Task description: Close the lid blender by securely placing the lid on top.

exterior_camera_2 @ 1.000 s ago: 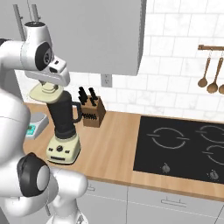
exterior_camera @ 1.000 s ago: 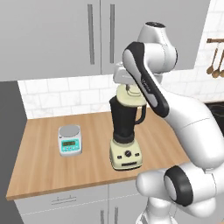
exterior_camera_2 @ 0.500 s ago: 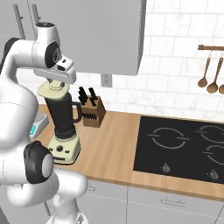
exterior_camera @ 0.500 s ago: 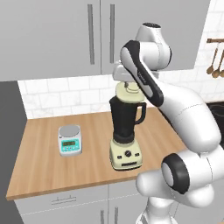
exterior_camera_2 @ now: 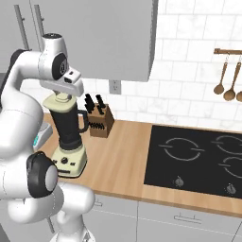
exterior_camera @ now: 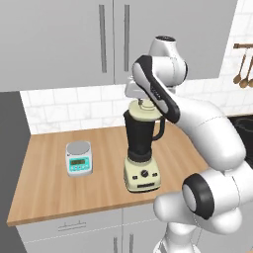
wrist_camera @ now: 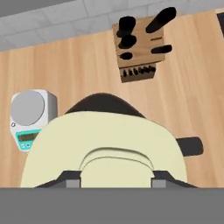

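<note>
wooden worktop under grey cabinets, lid going onto the blender.
the gripper (wrist_camera: 116,180) pinches the knob of the lid (exterior_camera: 144,111), which sits at the mouth of the blender (exterior_camera: 142,150) jar, between a scale (exterior_camera: 79,158) and a knife block (exterior_camera_2: 98,121). judged step: seating. next: press it down level, then spread the 2 fingers and lift straight up.
</note>
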